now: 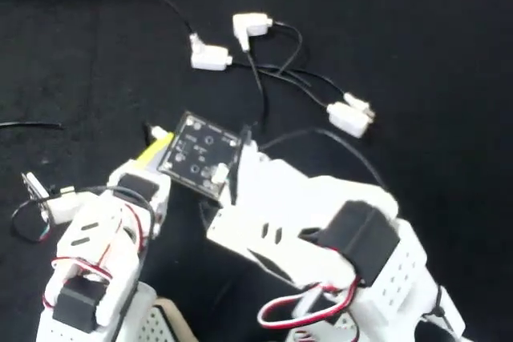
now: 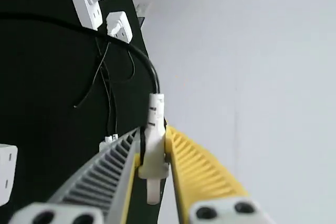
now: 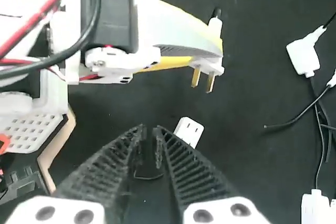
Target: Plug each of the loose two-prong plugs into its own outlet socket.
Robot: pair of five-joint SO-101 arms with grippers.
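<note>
My left gripper (image 2: 153, 139), with one grey and one yellow finger, is shut on a white two-prong plug (image 2: 152, 153) whose black cable runs away over the table. From the right wrist view the same plug (image 3: 211, 67) points its brass prongs downward, above a small white outlet socket (image 3: 188, 131) lying on the black table. My right gripper (image 3: 149, 129) has black fingers that stand almost together just short of that socket, with nothing clearly held. In the high view the left gripper (image 1: 160, 142) and its plug (image 1: 158, 132) sit mid-table, beside the right arm's wrist (image 1: 200, 154).
More white plugs and sockets with black cables lie farther back on the black cloth (image 1: 417, 54): one (image 1: 210, 58), another (image 1: 251, 23), and a third (image 1: 349, 118). The two arms stand close together at the near side.
</note>
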